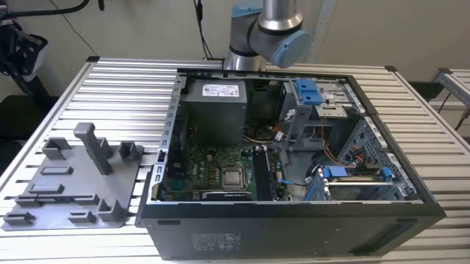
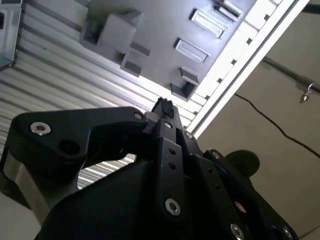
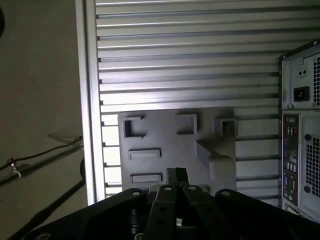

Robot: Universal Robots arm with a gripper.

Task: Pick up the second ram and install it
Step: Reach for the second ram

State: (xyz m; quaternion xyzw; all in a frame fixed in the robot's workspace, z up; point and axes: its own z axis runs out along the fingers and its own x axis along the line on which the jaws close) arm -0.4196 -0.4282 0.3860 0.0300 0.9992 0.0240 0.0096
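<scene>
Pincer [image 3: 176,176]: black tips pressed together with nothing clamped between them. The second wrist view gives the same closed tips [image 2: 163,107].
Pincer place: hangs well above the plate [image 3: 175,145], pointing down at it and touching nothing. I judge this a free, unloaded pose rather than a grasp.
Arm [image 1: 268,30]: stands at the far edge of the surface [image 1: 110,99], behind the case, and runs up out of the picture. That height keeps it clear of the case walls.
Plate: grey fixture with upright posts and shallow pockets, lying flat at the exterior view's left, just beside the case. Its holders toward the near side hold a thin dark strip, the ram. The posts and pockets look made to hold parts on edge where a pincer can take them from above.
Case [image 1: 294,225]: lies on its side with the open side up, so the board faces the arm and its slots can be reached straight from above.
Ram [image 1: 272,168]: I take it to be the thin dark strip standing on edge in the plate's holders.
Stage: with the ram still in the plate and the pincer empty, the pick-up looks yet to be done. This is a judgement only.
</scene>
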